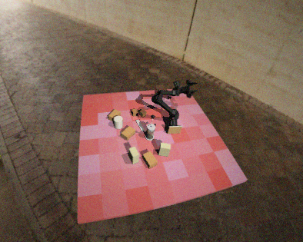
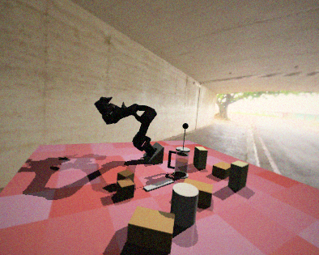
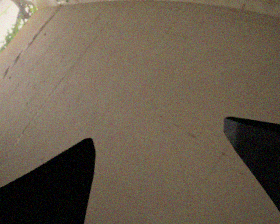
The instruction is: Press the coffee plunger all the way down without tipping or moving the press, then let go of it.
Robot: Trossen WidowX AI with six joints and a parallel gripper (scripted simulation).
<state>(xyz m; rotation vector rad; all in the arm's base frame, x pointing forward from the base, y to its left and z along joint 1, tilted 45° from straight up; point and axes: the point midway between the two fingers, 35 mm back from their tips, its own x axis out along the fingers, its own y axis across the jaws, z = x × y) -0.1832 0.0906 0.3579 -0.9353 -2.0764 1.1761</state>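
The coffee press stands upright on the pink and red checkered mat, a clear cylinder with a pale lid and a dark side handle. Its plunger knob is a black ball on a thin rod, standing high above the lid. My gripper is open and empty, raised well away from the press on the far side of the arm's base. In the wrist view both dark fingers stand wide apart before a bare concrete surface; the press is not in that view.
A white-topped cylinder and several tan and pale blocks stand around the press. A pale block is close to it. A flat white bar lies beside it. The arm's base is on its other side.
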